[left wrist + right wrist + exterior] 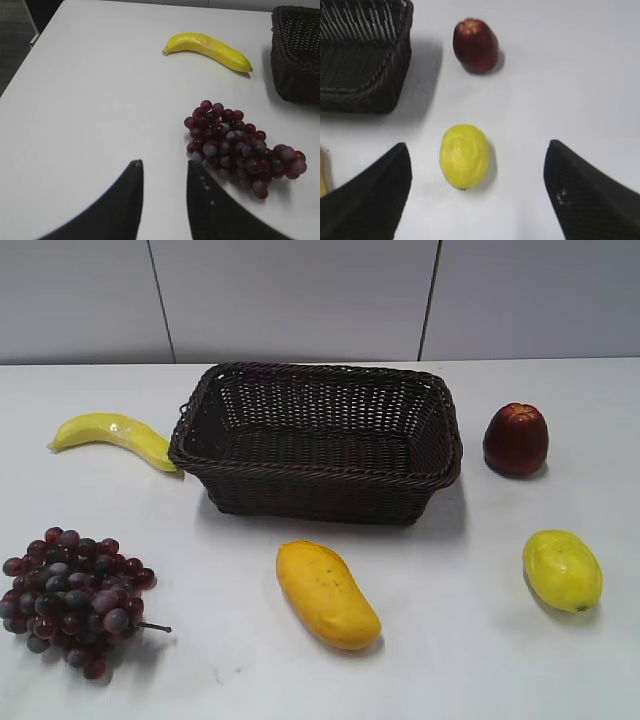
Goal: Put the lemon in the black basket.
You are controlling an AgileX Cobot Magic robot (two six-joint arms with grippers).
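the lemon (562,569) is lying on the white table (460,660) at the lower right of the exterior frame, well apart from the black basket (318,440).

the basket is sitting in the middle of the frame with nothing inside it. a mango (326,594) is resting in front of it at the lower centre, a banana (115,437) is lying at its left side with one tip just beside the rim, a bunch of dark red grapes (75,598) is sitting at the lower left, and a red apple (516,438) is standing at the right. in the right wrist view the right gripper (477,175) is hanging over the lemon with its jaws wide apart and holding nothing. in the left wrist view the left gripper (165,175) is hovering beside the grapes, its fingers a little apart and also holding nothing.
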